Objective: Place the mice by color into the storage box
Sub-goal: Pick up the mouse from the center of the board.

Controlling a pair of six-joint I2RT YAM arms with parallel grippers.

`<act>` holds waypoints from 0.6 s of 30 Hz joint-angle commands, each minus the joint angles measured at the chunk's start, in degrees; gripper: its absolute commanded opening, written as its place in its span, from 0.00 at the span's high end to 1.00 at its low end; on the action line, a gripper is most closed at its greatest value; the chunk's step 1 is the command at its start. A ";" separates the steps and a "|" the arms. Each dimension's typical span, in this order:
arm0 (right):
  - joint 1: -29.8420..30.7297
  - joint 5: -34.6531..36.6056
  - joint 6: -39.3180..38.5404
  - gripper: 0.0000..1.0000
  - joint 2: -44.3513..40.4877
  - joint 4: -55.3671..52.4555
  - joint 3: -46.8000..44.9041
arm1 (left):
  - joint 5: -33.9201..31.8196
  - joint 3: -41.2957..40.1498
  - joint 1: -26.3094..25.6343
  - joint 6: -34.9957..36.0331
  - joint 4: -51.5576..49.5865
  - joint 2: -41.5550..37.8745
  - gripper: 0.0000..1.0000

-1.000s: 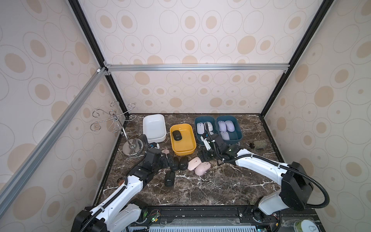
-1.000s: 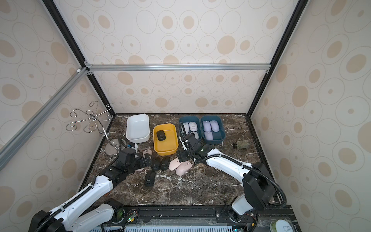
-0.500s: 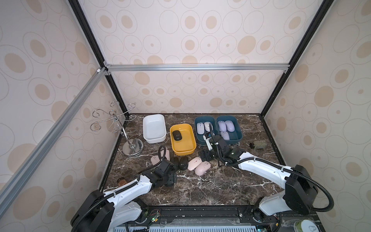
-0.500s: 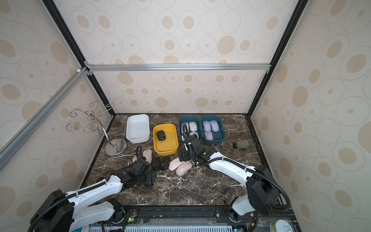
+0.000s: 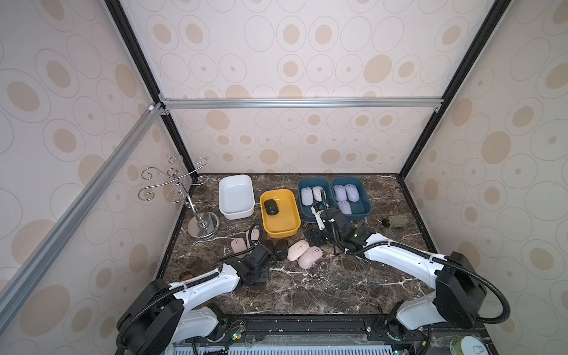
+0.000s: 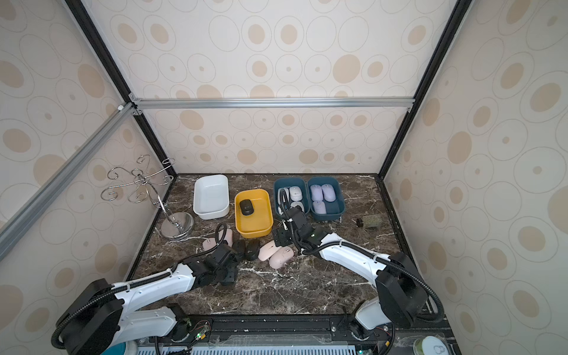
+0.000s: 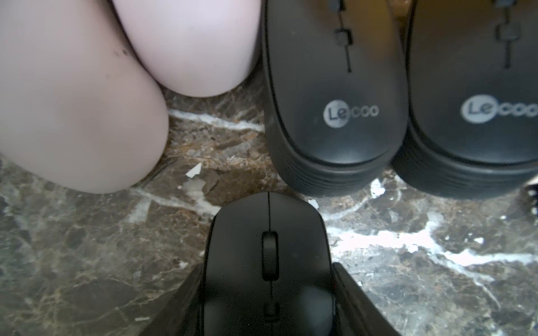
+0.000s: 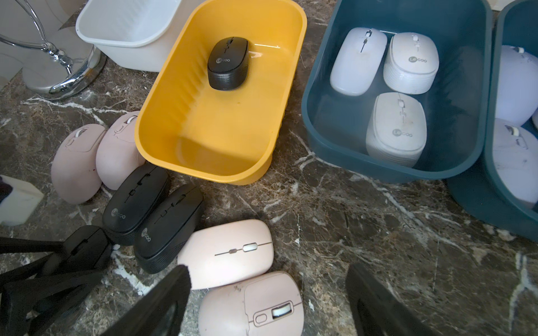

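White shells cover the left arm [image 5: 203, 281] and right arm [image 5: 396, 258]; black joint housings [image 5: 458, 289] sit right behind the jaws. A black ribbed cable [image 5: 504, 304] loops beside each. Left gripper [image 7: 267, 266] and right gripper [image 8: 267, 269] are matte black.

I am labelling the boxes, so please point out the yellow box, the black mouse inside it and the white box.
yellow box [image 8: 177, 107]: right wrist view, on its ribbed inner wall.
black mouse [image 8: 228, 62]: right wrist view, middle of its back.
white box [image 5: 236, 214]: in a top view, on its front wall.
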 commanded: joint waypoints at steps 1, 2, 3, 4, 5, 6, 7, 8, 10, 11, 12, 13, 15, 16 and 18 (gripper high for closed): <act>-0.18 -0.17 0.37 0.14 0.52 0.37 -0.43 | -0.23 1.85 -1.40 -0.49 -4.51 0.54 0.47; -0.17 -0.20 0.32 0.14 0.56 0.13 -0.25 | -0.46 2.32 -1.59 -0.39 -5.14 0.36 0.47; -0.18 -0.13 0.32 0.14 0.39 0.27 -0.42 | -0.61 2.66 -1.55 -0.27 -5.61 0.31 0.44; -0.16 -0.20 0.43 0.14 0.26 0.69 -0.63 | -0.74 3.09 -1.66 -0.11 -6.26 0.39 0.37; -0.10 -0.26 0.54 0.14 0.25 0.93 -0.83 | -0.51 3.37 -1.65 -0.15 -6.63 0.69 0.34; -0.11 -0.36 0.50 0.14 0.34 0.74 -0.67 | 0.40 3.48 -1.66 0.20 -6.47 1.02 0.33; -0.17 -0.32 0.43 0.14 0.43 0.20 -0.48 | 1.31 3.69 -1.66 0.23 -6.53 1.63 0.31; -0.13 -0.33 0.45 0.14 0.45 -0.10 -0.35 | 1.90 3.81 -1.60 0.32 -6.78 2.40 0.30; -0.18 -0.33 0.49 0.14 0.34 0.43 -0.86 | 2.93 4.18 -2.06 0.79 -6.79 4.13 0.28; -0.17 -0.31 0.59 0.14 0.32 0.68 -0.95 | 2.74 4.79 -2.18 0.78 -7.58 5.12 0.24; -0.10 -0.40 0.60 0.14 0.41 0.46 -0.90 | 2.45 5.24 -2.54 0.87 -8.19 5.96 0.20; -0.14 -0.39 0.58 0.14 0.42 0.02 -0.77 | 1.87 5.78 -2.95 0.99 -8.64 6.88 0.13; -0.17 -0.57 0.60 0.14 0.21 0.34 -0.99 | -0.06 6.38 -3.44 0.74 -9.16 7.68 0.00; -0.16 -0.49 0.68 0.14 0.21 0.82 -1.21 | -0.73 6.41 -3.50 0.89 -8.90 7.46 0.00; -0.19 -0.35 0.79 0.14 0.42 0.42 -1.15 | -1.90 5.92 -3.46 0.19 -7.95 5.83 0.00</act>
